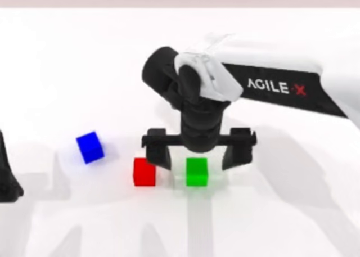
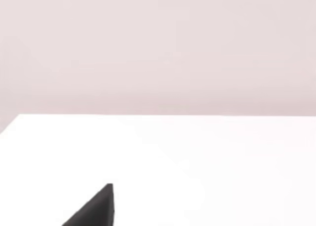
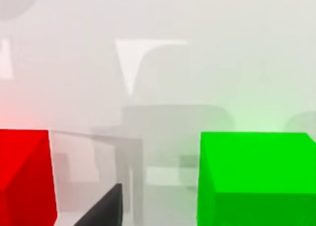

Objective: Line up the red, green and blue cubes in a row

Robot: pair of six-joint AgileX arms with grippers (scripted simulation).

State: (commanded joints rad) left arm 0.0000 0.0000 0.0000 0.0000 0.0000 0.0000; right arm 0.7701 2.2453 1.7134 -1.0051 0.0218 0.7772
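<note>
My right pincer (image 1: 196, 156) hangs over the middle of the white counter (image 1: 270, 212), its two dark fingers spread wide and pointing down. The green cube (image 1: 197, 171) sits on the counter between the fingers, apart from both. The left finger (image 1: 159, 156) comes down in the gap between the green cube and the red cube (image 1: 144, 171), right beside the red one's upper right corner; I cannot tell if it touches. Red and green lie side by side at the same level, with a clear gap between them.

My right wrist view looks low along the counter: the green cube (image 3: 256, 179) and the red cube (image 3: 24, 176) both loom close, with one dark fingertip (image 3: 103, 208) between them.

Farther to the left, the blue cube (image 1: 90, 147) rests on the counter, turned at an angle and a little higher up than the other two, well apart from the red.

My left arm (image 1: 8, 175) is parked at the counter's left edge; I cannot tell how its pincer stands.
</note>
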